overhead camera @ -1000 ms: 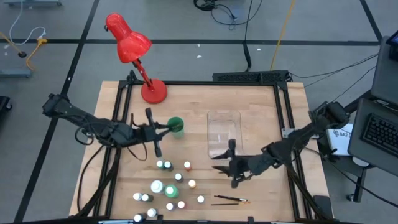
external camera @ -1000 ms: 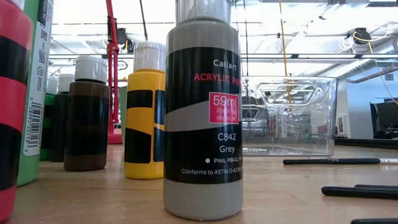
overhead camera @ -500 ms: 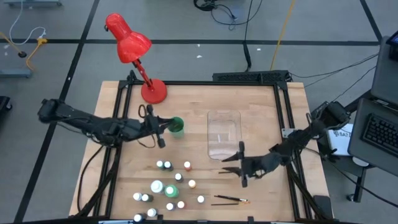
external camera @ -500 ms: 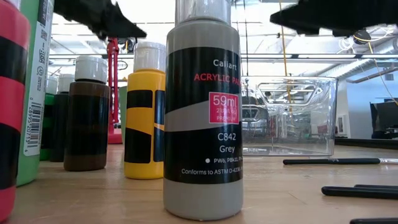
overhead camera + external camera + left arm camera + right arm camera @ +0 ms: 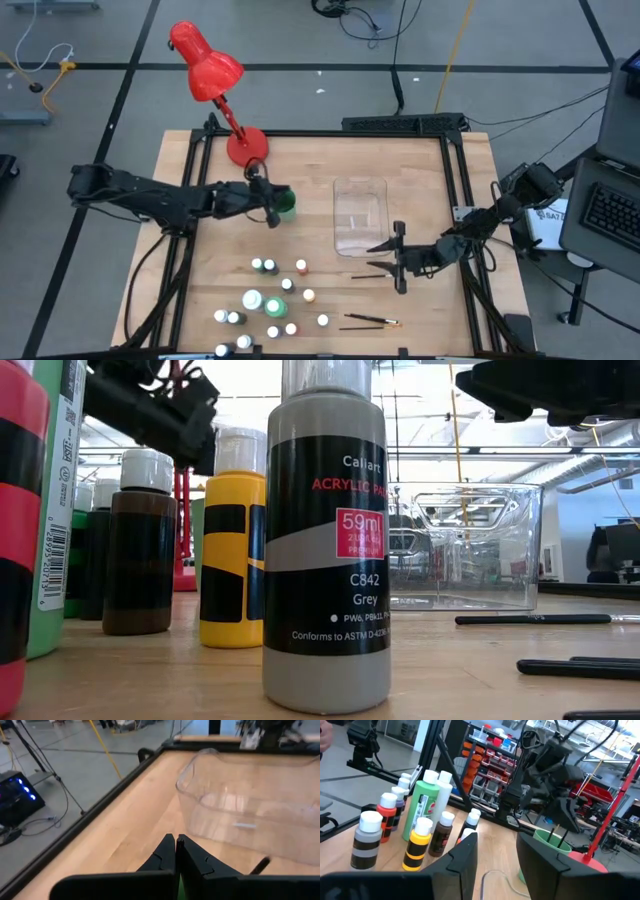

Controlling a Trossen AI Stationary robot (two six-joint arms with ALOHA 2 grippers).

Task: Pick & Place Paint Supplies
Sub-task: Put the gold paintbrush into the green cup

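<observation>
Several small paint bottles [image 5: 270, 295] with white caps stand near the table's near left. The grey one [image 5: 325, 540] is closest in the low view. Three brushes [image 5: 370, 321] lie near the front edge, and another brush [image 5: 365, 277] lies just below my right gripper. My left gripper [image 5: 274, 205] is shut with nothing in it, and hangs over a green cup [image 5: 551, 845] from which dark brush handles stick up. My right gripper [image 5: 497, 852] is open and empty, held level above the table near the clear container's [image 5: 360, 215] near right corner.
A red desk lamp [image 5: 215, 80] stands at the far left corner, its base just beyond the green cup. The clear container sits mid-table between the two arms. Bare wood lies to the right of the bottles and along the far edge.
My left gripper, still shut, has dropped and swung toward the far side and the right, and ended over the green cup. My right gripper has sunk and drawn back toward the table's right edge, tipping up a little to about level. Both arms have come into the low view's top.
</observation>
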